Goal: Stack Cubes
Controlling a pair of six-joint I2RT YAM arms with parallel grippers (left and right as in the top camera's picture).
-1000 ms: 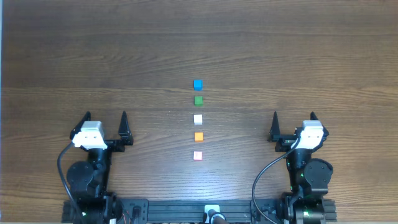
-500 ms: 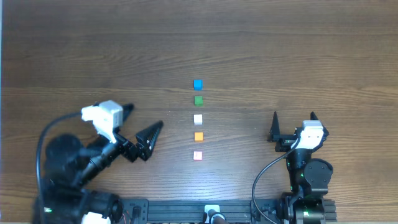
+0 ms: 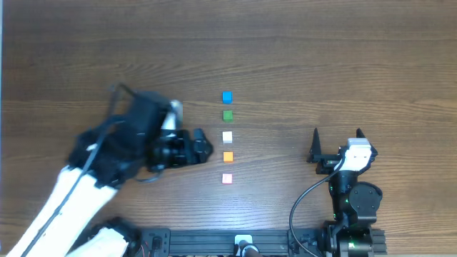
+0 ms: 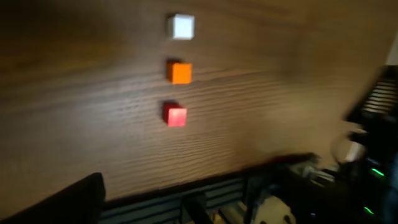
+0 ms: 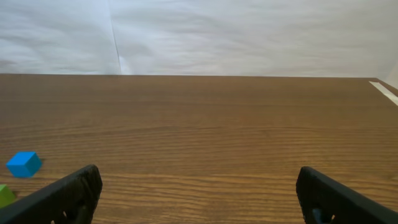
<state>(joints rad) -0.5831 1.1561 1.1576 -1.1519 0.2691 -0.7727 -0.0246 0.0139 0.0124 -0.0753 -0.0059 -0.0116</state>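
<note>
The left gripper [image 3: 203, 147] hangs just beside the small orange cube [image 3: 228, 156], mid-column on the dark wooden table [image 3: 321, 57]. Its spread is wide. The right gripper [image 3: 337, 133] sits wide apart. I'd centre squarely over one cube before descending.

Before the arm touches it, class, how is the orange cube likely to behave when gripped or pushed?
The orange cube looks solid and sharp-edged, so probably stiff, not squashy. Its flat base rests on the table, so a push should slide it, not roll it. Being small, it's likely light and may skid easily.
</note>
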